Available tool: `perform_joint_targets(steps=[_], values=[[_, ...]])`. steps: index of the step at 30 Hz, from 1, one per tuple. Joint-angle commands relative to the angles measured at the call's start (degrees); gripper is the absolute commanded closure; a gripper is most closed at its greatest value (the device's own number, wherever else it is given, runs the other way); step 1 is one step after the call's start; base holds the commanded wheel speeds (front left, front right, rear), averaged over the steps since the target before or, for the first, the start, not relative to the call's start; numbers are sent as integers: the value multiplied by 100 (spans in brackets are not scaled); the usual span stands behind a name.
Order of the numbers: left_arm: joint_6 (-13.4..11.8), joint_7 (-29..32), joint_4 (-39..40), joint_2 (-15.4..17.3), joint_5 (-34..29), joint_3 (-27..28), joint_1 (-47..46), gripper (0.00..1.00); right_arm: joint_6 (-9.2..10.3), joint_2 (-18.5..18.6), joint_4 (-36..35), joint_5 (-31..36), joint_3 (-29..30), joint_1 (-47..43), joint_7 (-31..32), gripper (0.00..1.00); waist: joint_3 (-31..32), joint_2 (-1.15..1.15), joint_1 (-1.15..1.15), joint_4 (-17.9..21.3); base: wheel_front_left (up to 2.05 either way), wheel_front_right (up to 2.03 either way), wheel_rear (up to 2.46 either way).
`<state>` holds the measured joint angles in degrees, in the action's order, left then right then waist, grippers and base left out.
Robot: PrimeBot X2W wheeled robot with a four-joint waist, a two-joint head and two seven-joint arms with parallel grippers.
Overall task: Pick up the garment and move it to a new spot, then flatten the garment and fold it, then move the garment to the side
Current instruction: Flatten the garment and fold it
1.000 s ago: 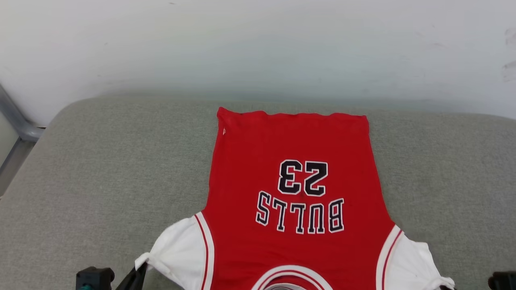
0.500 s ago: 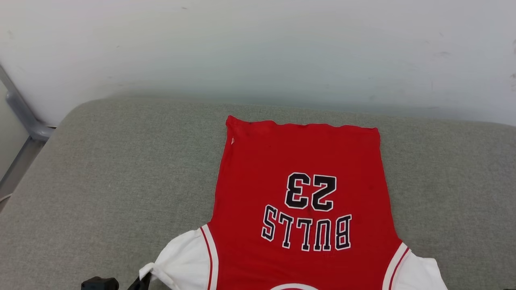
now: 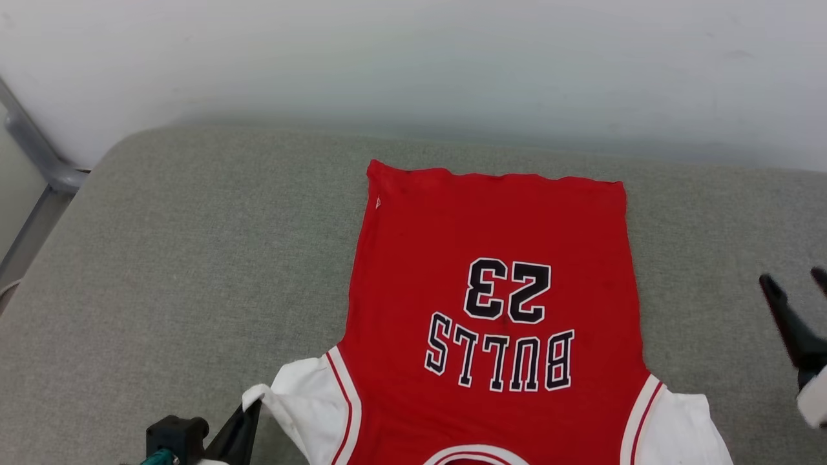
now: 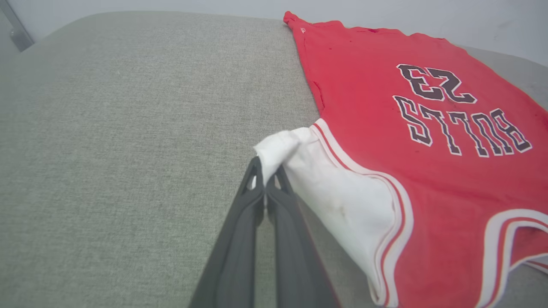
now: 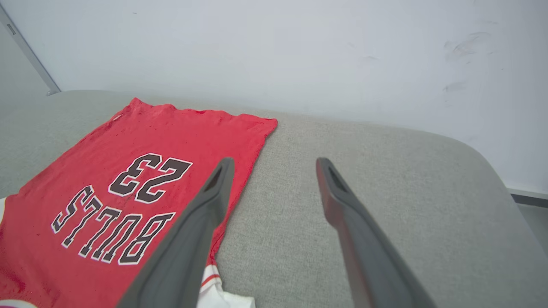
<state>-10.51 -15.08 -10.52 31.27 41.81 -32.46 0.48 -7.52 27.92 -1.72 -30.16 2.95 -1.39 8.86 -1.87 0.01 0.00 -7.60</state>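
The garment (image 3: 497,245), a red jersey with white sleeves and an upside-down "BULLS 23" print, lies spread flat on the grey cushion (image 3: 194,258), hem toward the wall. My left gripper (image 3: 249,413) sits at the lower left, shut on the tip of the garment's white sleeve (image 4: 278,147); in the left wrist view the left gripper (image 4: 265,173) pinches that bunched tip. My right gripper (image 3: 791,281) hangs open at the right edge, above the cushion and clear of the garment. In the right wrist view the right gripper (image 5: 274,164) shows spread fingers over bare cushion beside the garment (image 5: 141,154).
A pale wall (image 3: 413,64) runs behind the cushion. A grey metal frame bar (image 3: 32,155) stands at the far left. Bare cushion (image 5: 385,179) stretches right of the garment, and wide bare cushion lies to its left.
The right gripper has let go of the right sleeve, opened and risen at the right edge. The head camera has shifted. The left gripper still holds the left sleeve tip.
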Motion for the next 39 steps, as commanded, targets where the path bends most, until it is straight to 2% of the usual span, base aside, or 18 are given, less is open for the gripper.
perform_joint_targets(steps=[1,9,19,24,28,33,39], values=[[18,-13,65,-50,-96,34,-133,100,6,99,-142,54,72,374,144,0,-227,-1,0,-101,0,0,0],[142,-12,248,-400,-541,81,-665,100,5,671,-196,64,-256,2427,1519,0,-1020,-1,0,-500,0,0,0],[397,-12,495,-1027,-1086,280,-1112,100,6,1084,1057,-81,-1053,4555,4277,0,-1969,-1,0,-1076,0,0,0],[565,-12,573,-1340,-1349,406,-1262,100,6,1198,1669,54,-1339,5236,5200,0,-2361,-1,0,-1302,0,0,0],[704,-12,596,-1555,-1543,494,-1313,100,6,1280,2046,287,-1446,5663,5531,0,-2661,-1,0,-1438,0,0,0],[897,-12,575,-1804,-1729,631,-1415,100,6,1180,2443,489,-1437,5989,5642,0,-2986,-1,0,-1566,0,0,0],[1106,-12,501,-2045,-1951,793,-1490,100,5,1183,2738,515,-1669,5894,5722,0,-3232,-1,0,-1650,0,0,0]])
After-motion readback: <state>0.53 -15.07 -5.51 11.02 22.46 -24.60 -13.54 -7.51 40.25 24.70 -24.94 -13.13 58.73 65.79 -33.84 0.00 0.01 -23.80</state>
